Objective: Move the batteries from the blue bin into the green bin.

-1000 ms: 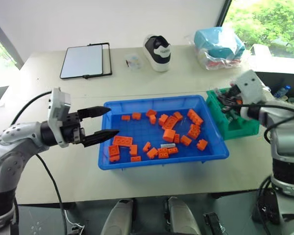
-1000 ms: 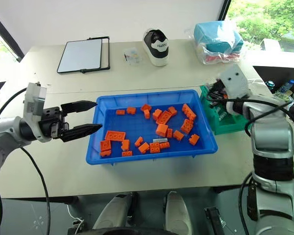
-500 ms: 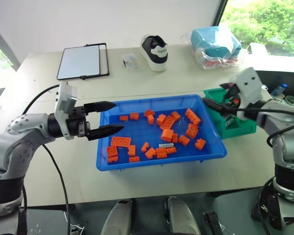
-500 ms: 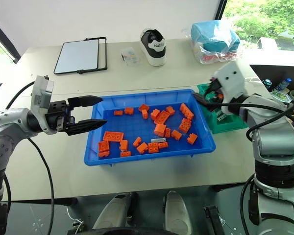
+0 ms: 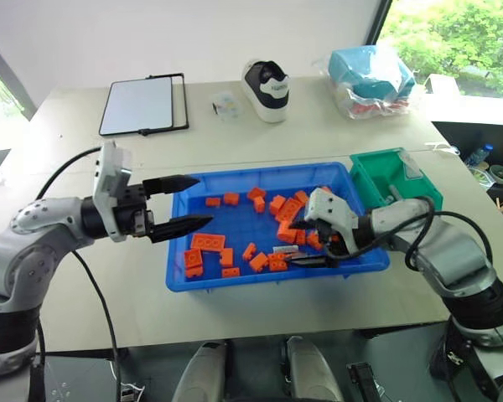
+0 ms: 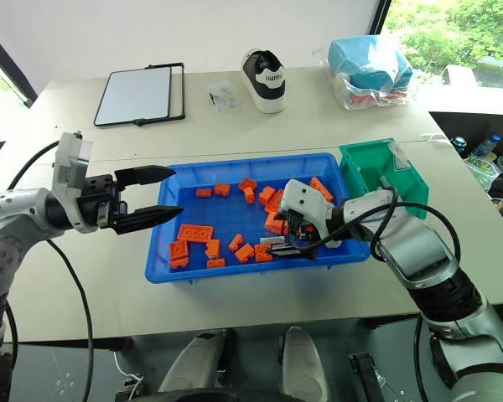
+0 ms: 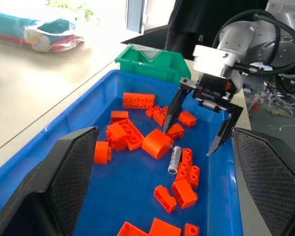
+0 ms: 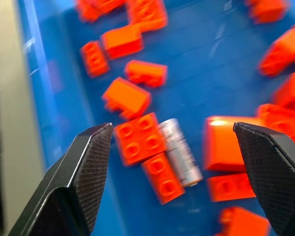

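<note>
My right gripper (image 7: 202, 124) hangs spread over the silver-grey metal battery (image 7: 174, 159) lying among orange toy bricks (image 7: 157, 143) in the shallow blue plastic bin (image 5: 235, 279); my left gripper (image 5: 189, 203) is spread too. The deep green plastic bin's (image 5: 384, 172) inside is partly hidden.

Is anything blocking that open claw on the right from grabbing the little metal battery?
Nothing lies over the battery, but orange bricks touch its side, crowding the open right gripper hovering above it in the blue bin.
</note>
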### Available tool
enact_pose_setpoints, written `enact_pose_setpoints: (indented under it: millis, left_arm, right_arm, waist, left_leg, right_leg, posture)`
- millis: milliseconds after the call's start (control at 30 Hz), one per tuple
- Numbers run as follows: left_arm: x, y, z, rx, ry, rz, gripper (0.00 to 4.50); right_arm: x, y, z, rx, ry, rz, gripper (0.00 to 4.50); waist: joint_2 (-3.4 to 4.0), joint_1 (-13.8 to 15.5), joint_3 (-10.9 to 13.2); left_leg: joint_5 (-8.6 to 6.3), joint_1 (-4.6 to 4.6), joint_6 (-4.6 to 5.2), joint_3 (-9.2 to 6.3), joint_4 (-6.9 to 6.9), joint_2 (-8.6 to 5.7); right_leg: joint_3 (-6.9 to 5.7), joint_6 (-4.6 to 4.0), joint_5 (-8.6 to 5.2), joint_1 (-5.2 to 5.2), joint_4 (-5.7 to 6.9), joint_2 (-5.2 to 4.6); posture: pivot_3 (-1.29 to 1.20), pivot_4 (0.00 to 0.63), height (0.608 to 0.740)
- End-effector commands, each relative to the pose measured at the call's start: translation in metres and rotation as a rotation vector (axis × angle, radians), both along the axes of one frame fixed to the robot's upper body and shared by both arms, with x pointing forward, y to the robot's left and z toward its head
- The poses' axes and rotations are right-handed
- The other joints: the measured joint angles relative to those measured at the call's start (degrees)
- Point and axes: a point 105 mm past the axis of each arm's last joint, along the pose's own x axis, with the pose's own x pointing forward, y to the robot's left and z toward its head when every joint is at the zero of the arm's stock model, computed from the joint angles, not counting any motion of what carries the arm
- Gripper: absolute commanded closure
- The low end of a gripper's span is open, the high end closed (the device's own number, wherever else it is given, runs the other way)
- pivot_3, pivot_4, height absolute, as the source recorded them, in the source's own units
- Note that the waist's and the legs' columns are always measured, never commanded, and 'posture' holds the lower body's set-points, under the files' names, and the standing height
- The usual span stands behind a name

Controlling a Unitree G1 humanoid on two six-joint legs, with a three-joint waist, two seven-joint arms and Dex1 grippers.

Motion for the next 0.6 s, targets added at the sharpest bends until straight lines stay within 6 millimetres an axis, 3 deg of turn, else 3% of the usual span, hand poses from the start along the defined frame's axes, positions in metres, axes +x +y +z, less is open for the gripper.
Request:
enact_pose_setpoints:
  millis: [33,67,167,367,600]
  left_arm:
    - [-0.007,0.002,0.012,-0.001,-0.054,0.008,0.00]
    - [-0.007,0.002,0.012,-0.001,-0.054,0.010,0.00]
    - [-0.008,0.002,0.012,-0.003,-0.055,0.017,0.00]
    - [-0.009,0.003,0.013,-0.004,-0.059,0.030,0.00]
    - [-0.009,0.004,0.013,-0.008,-0.058,0.036,0.00]
  right_arm:
    - [0.007,0.001,0.007,-0.015,-0.038,0.042,0.47]
    - [0.009,0.001,0.005,-0.018,-0.034,0.044,0.47]
    - [0.016,0.004,0.002,-0.014,-0.011,0.037,1.27]
    - [0.025,0.006,0.000,-0.017,-0.004,0.014,4.32]
    - [0.022,0.007,0.023,0.032,-0.045,-0.008,4.42]
  waist:
    - [0.00,-0.13,0.00]
    - [0.00,-0.13,0.00]
    - [-0.02,-0.07,0.01]
    - [-0.02,-0.02,0.01]
    - [-0.02,0.02,0.01]
  left_leg:
    - [0.00,0.00,0.00,0.01,0.01,0.00]
    - [0.00,0.00,0.00,0.02,0.01,0.00]
    - [0.00,0.00,0.00,0.00,0.02,0.01]
    - [0.00,0.00,0.00,0.00,0.02,0.00]
    - [0.00,0.00,-0.01,0.00,0.01,0.00]
  right_leg:
    - [0.00,-0.01,0.00,0.00,0.00,-0.01]
    - [0.01,-0.01,0.00,0.00,0.00,-0.01]
    - [0.01,-0.01,0.00,0.00,0.00,0.00]
    - [0.01,0.01,0.01,0.00,0.00,0.01]
    - [0.01,0.02,0.01,-0.01,0.00,0.00]
  posture:
    - [0.00,0.150,0.731]
    - [0.00,0.150,0.731]
    - [0.00,0.150,0.731]
    - [0.00,0.150,0.731]
    - [0.00,0.150,0.731]
